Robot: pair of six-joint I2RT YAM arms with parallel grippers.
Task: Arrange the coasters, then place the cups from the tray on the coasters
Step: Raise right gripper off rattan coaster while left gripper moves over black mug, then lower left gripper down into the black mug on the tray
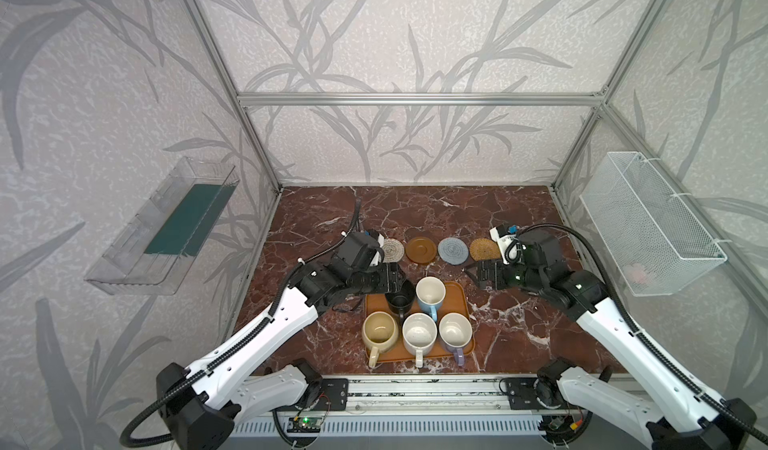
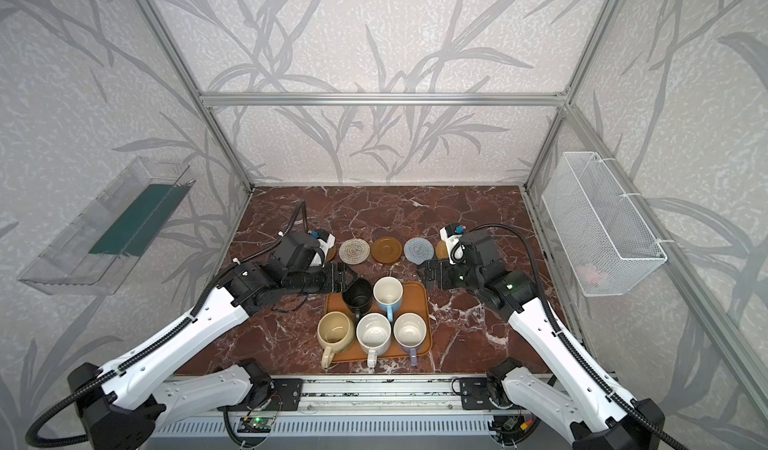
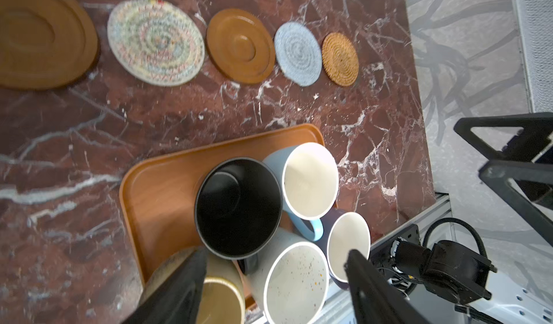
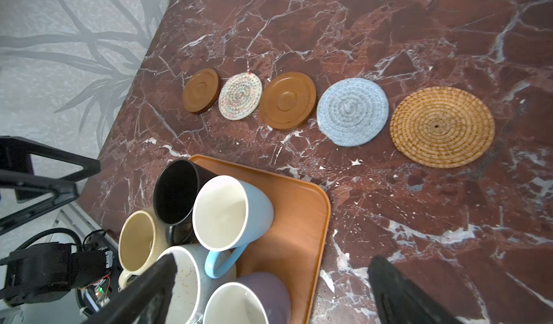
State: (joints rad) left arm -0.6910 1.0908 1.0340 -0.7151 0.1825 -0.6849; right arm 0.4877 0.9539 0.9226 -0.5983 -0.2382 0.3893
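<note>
**Status.** Five coasters lie in a left-to-right row on the marble table (image 4: 419,202), just beyond the tray (image 4: 287,217): a brown rimmed coaster (image 4: 200,90), a woven cream coaster (image 4: 240,96), a second brown rimmed coaster (image 4: 288,100), a grey-blue woven coaster (image 4: 352,111) and a tan rattan coaster (image 4: 442,127). All five mugs stand on the tray. No coaster carries one yet.

**Grippers.** The left gripper (image 3: 276,253) is at the tray's far left corner with its jaws apart, hovering well above the rim of the black mug (image 1: 400,300). Neither finger touches that rim yet. The right gripper (image 4: 273,261) is spread wide and empty, beside the tray's far right corner.

**Hazards.**
1. The mugs are packed close together. The black mug stands against the light blue mug (image 1: 431,292), and its handle points near, between the cream-yellow mug (image 1: 379,329) and the speckled white mug (image 1: 419,333). A finger closing outside its wall could push a neighbour, and a tilted lift could snag the handle.
2. The coasters sit nearly edge to edge. A mug set down off-centre, or with its handle turned sideways, may overhang or strike the next mug.
3. The woven coasters will probably slide if a mug base drags across them.
4. Both arms converge on the tray. The lavender mug (image 1: 455,331) is the right arm's nearest pick, so reaching in together risks contact between the arms.
</note>
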